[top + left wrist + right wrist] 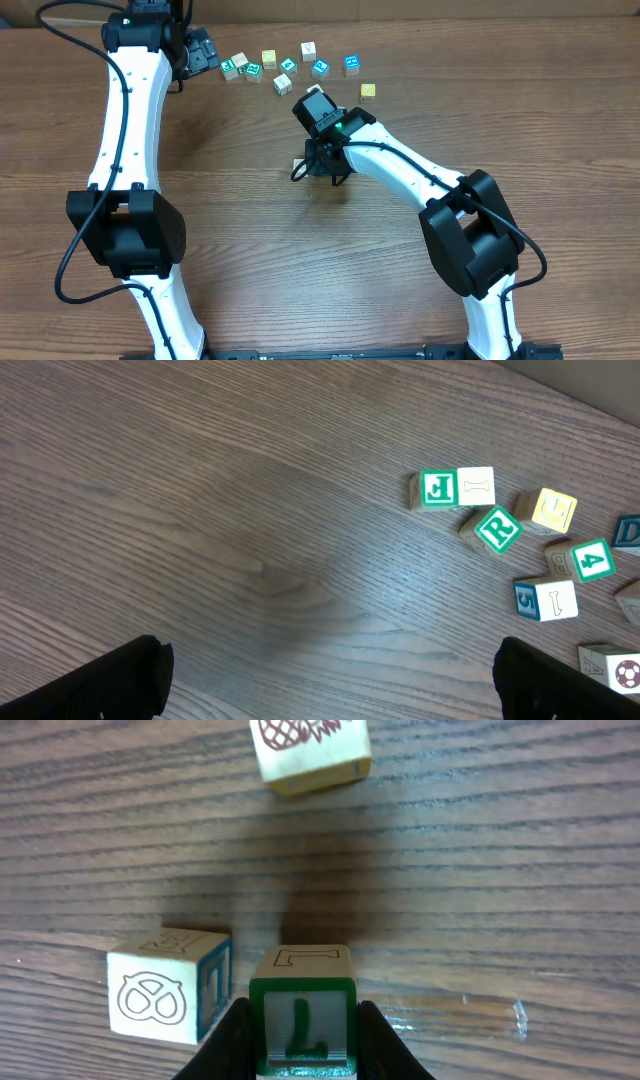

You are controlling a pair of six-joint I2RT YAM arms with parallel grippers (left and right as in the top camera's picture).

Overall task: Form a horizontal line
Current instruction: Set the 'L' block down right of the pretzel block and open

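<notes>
You're looking down at the wood table [200, 510] w/ the left gripper [330, 685] spreading wide, its black fingers [110, 680] poking in at both bottom corners, nothing btwn them. Upper right, a green J block [437, 488] is touching a white bone block [477, 486], w/ a green R block [497, 528] sitting tilted just below. A yellow block [553, 510], green 4 block [592, 560] & blue 5 block [545, 600] are clustering further right. A ball-picture block [612, 665] is lying near the bottom-right finger.

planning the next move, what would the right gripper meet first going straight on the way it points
Likely the table first, since the right gripper, shut on the green-edged block, seems angled down. Along the surface, the brown-marked block lies straight ahead; depth is unclear.
</notes>
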